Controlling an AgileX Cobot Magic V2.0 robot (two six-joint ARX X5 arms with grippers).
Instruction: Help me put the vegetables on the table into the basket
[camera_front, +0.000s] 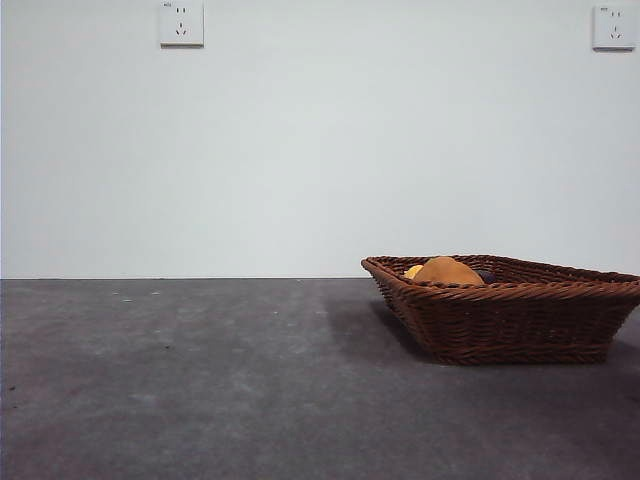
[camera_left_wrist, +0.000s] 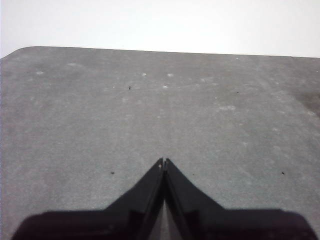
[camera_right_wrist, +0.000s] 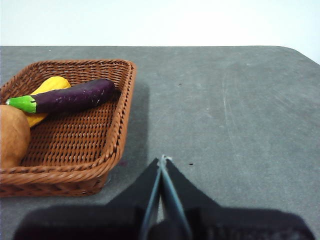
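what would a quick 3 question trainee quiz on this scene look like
1. True or false: the eggplant lies on the table outside the basket.
2. How many vegetables are in the basket? A) one B) two C) three
3. Fill in: both the left gripper and the right gripper have their jaws ____ and hold nothing.

Key
1. False. It lies inside the basket, across the corn cob.
2. C. The potato, corn cob and eggplant are all inside.
3. shut
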